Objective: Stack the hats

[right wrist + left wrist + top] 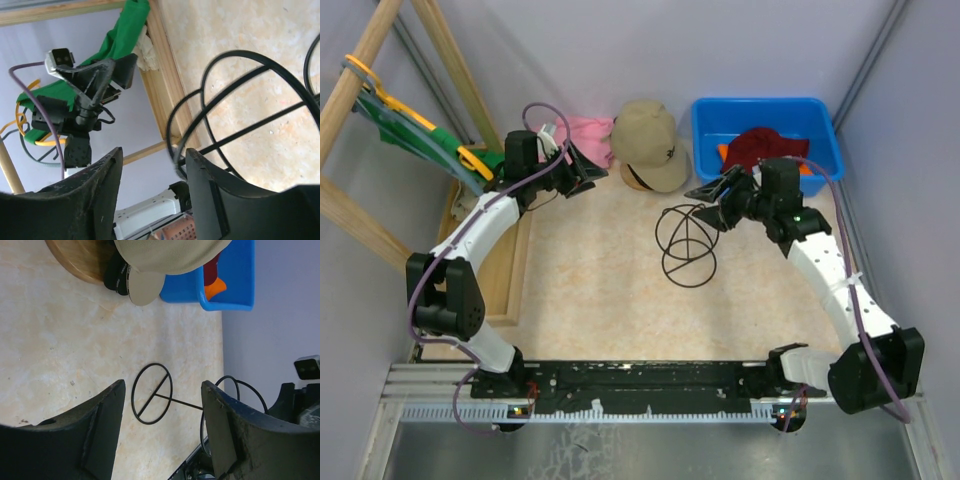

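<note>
Right pincer point(700, 190) spread beside wire stand point(155, 395)

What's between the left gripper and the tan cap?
Nothing visible. The left gripper, open, sits just left of the tan cap, only bare table between. The pink cloth lies behind that line; the wire stand nearer the bases.
</note>
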You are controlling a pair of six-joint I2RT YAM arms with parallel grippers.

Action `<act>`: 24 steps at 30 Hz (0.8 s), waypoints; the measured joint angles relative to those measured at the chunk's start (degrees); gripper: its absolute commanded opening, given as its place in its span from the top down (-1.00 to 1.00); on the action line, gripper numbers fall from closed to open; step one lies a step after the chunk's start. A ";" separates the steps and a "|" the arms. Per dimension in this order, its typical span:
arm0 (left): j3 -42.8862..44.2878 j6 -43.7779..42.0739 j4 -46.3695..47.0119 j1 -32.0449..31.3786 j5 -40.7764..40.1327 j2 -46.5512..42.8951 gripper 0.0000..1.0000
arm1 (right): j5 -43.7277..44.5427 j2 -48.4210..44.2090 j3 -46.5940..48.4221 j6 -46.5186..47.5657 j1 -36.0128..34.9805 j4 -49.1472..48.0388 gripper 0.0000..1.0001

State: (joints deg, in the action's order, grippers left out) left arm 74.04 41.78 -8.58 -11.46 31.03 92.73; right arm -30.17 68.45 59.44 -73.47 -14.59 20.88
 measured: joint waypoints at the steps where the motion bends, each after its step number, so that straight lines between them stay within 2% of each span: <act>1: 0.00 0.00 -0.02 0.00 0.00 0.00 -0.36 | 0.68 0.00 1.53 1.11 0.00 0.98 -0.14; 5: 0.00 -0.02 0.00 0.00 0.00 0.00 -0.37 | 4.22 -0.09 6.40 6.01 0.02 5.03 -0.17; 9: 0.00 -0.11 -0.07 0.00 0.00 0.00 -0.37 | 8.24 -1.09 7.43 10.51 0.94 10.21 -0.19; 15: 0.02 -1.14 -0.85 0.00 -0.07 0.00 -0.37 | 12.31 -1.20 8.50 17.22 9.18 15.34 -0.25; 19: 0.09 -2.08 -1.44 0.00 -0.17 0.00 -0.36 | 16.98 7.02 18.32 23.19 13.42 17.16 -0.35; 20: 0.11 -2.36 -1.73 0.00 -0.20 0.00 -0.36 | 19.65 12.55 24.92 26.16 13.90 17.68 -0.40; 21: 0.17 -2.62 -2.03 0.00 -0.17 0.00 -0.37 | 20.02 13.62 26.14 26.69 13.94 17.33 -0.45; 24: 0.57 -3.30 -3.08 0.00 -0.20 0.00 -0.37 | 25.03 26.91 41.48 32.46 14.08 19.74 -0.55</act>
State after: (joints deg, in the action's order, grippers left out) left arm 74.61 38.48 -11.66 -11.46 30.83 92.73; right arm -5.15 95.35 100.92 -41.01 -0.51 40.62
